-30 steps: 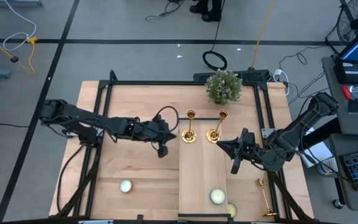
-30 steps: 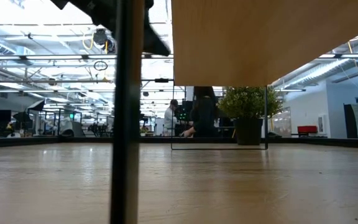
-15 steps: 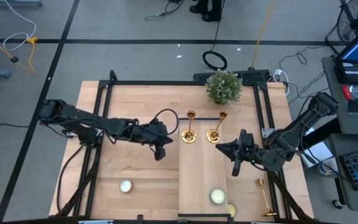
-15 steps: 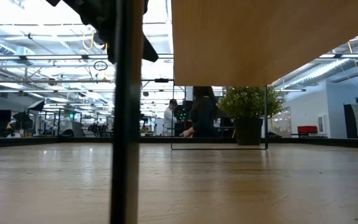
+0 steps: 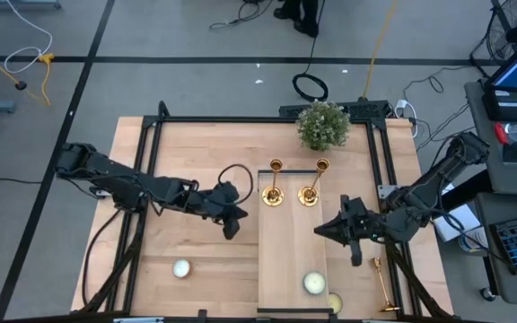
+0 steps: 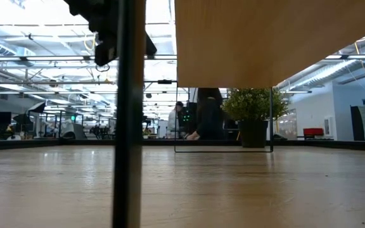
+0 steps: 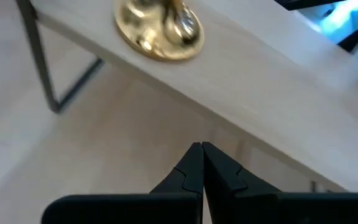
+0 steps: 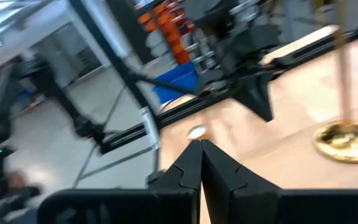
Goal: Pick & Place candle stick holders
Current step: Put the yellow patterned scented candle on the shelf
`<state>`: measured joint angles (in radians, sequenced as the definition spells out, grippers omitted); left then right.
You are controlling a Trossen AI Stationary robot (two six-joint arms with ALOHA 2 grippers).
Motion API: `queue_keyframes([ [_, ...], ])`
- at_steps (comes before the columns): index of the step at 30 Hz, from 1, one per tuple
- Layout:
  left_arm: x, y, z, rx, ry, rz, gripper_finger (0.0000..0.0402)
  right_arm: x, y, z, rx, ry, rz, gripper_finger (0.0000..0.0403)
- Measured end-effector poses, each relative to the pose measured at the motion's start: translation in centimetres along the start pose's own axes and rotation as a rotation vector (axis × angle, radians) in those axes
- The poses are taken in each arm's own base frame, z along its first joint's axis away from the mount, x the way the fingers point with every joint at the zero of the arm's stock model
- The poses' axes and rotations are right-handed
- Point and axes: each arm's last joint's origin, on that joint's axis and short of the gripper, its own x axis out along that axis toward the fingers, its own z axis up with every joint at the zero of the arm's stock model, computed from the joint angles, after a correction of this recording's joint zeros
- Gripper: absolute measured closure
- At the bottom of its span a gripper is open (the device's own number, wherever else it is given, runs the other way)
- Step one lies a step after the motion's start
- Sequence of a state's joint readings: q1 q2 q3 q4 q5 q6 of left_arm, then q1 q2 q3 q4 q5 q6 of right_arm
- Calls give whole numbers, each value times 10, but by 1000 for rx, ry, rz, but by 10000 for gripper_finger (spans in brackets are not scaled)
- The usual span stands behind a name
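Two gold candle stick holders (image 5: pixel 275 186) (image 5: pixel 311 185) stand upright on their round bases at the far end of a raised wooden shelf (image 5: pixel 292 251). A third (image 5: pixel 382 285) lies on its side on the table near the right edge. My left gripper (image 5: pixel 242 213) is shut and empty, just left of the shelf; its wrist view shows one holder's base (image 7: pixel 158 28) on the shelf ahead of it. My right gripper (image 5: pixel 319 231) is shut and empty over the shelf's right side; its wrist view shows a holder's base (image 8: pixel 347 140) to one side.
A potted plant (image 5: pixel 321 126) stands at the far edge behind the shelf. Round pale candles lie near the front: one on the table (image 5: pixel 181 267), one on the shelf (image 5: pixel 313 283), one beside it (image 5: pixel 333 302). Black frame rails (image 5: pixel 142 179) run along both sides.
Both grippers have drawn back toward the table's near edge, away from the two standing holders, and both have stayed shut. The holders have not moved.
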<state>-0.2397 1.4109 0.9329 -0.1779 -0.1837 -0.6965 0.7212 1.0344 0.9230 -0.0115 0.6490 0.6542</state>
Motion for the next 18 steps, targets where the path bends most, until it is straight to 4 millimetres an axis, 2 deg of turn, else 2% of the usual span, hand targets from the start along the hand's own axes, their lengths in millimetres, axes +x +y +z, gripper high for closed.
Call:
queue_keyframes([
  [6, -6, -21, -18, -169, 16, -41, 399, -9, 9, -4, -4, 89, 144, 403],
  [18, -24, -64, -62, -371, -172, 5, 399, -31, 28, -22, -58, 166, 246, 403],
])
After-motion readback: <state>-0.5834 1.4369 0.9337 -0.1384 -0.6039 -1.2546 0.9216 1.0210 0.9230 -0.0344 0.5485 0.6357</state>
